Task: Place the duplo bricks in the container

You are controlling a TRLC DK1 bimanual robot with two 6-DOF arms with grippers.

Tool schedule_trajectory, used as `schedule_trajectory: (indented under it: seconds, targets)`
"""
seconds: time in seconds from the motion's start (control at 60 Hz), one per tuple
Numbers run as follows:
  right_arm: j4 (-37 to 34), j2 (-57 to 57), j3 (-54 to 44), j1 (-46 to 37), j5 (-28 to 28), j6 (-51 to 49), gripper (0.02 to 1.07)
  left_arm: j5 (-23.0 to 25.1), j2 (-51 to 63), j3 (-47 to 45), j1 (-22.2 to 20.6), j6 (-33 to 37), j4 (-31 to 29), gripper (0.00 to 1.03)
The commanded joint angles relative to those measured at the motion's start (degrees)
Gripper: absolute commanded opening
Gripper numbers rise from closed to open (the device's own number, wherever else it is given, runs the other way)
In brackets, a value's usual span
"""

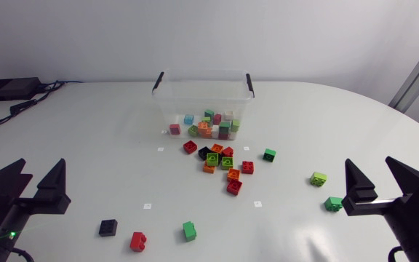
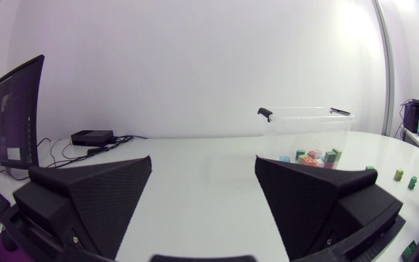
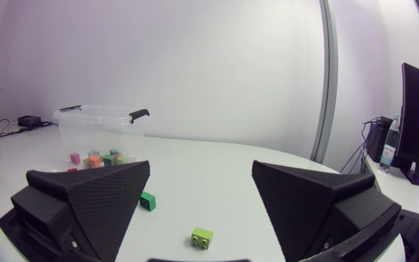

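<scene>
- The container [image 1: 167, 102] is a clear, thin-walled plastic box with an open top and a black clip handle at each short end. It stands upright at the far middle of the tabletop [image 1: 86, 138], its long axis running across the head view.
- A heap of duplo bricks [image 1: 211, 126] lies on its floor: small, glossy, blocky pieces in green, orange, blue and pink, jumbled at mixed angles.
- A loose cluster [image 1: 220, 164] of red, orange, black and lime bricks lies just in front of the container. Most sit with hollow undersides up; their long axes point every way.
- A dark green brick [image 1: 269, 154] sits just right of that cluster.
- A lime brick [image 1: 318, 178] and a green brick [image 1: 332, 204] lie near the right gripper [image 1: 368, 161]. In the right wrist view the lime one lies ahead of the gap between the fingers.
- A black brick [image 1: 108, 227], a red brick [image 1: 138, 241] and another green one [image 1: 189, 231] lie apart at the near edge.
- The left gripper [image 1: 43, 161] hangs at the near left, its matte, wedge-shaped fingers spread wide and holding nothing.
- The right gripper's textured black fingers are likewise wide apart and hold nothing.
- The tabletop is smooth, white and round-edged.
</scene>
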Motion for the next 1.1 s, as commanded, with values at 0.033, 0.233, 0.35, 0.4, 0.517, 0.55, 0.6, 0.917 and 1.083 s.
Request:
schedule_trajectory:
  seconds: [0.033,0.233,0.35,0.4,0.517,0.55,0.6,0.917,1.083]
  targets:
    - [-0.12,-0.3,-1.37,-0.12,0.16,0.94,1.03,-0.15,-0.56,-0.91,0.02,-0.35,-0.03,0.99]
    - [-0.12,-0.3,-1.37,0.05,0.16,0.94,1.04,-0.15,-0.56,-0.91,-0.24,-0.35,-0.03,0.99]
    - [-0.12,-0.3,-1.37,1.19,0.16,1.03,1.03,-0.15,-0.56,-0.91,-0.33,-0.35,-0.12,0.99]
    - [-0.12,-0.3,-1.45,1.9,0.16,1.12,1.03,-0.15,-0.56,-0.91,-0.59,-0.43,-0.21,0.99]
    - [-0.21,-0.38,-1.37,2.95,0.16,1.12,1.03,-0.15,-0.56,-0.91,-0.94,-0.7,-0.3,0.99]
    - [-0.21,-0.3,-1.37,2.95,0.16,1.12,1.03,-0.15,-0.56,-0.91,-0.86,-0.7,-0.3,0.99]
    - [-0.21,-0.38,-1.37,2.95,0.16,1.12,1.03,-0.15,-0.56,-0.29,-0.5,-0.7,-0.3,0.99]
    - [3.66,-0.3,-1.63,2.6,1.3,1.2,1.03,-0.15,12.45,10.26,-2.17,-2.19,-5.31,0.99]
    - [5.24,1.02,-0.58,2.95,1.39,2.87,1.03,-0.15,29.85,20.63,-2.09,-4.39,-13.74,0.99]
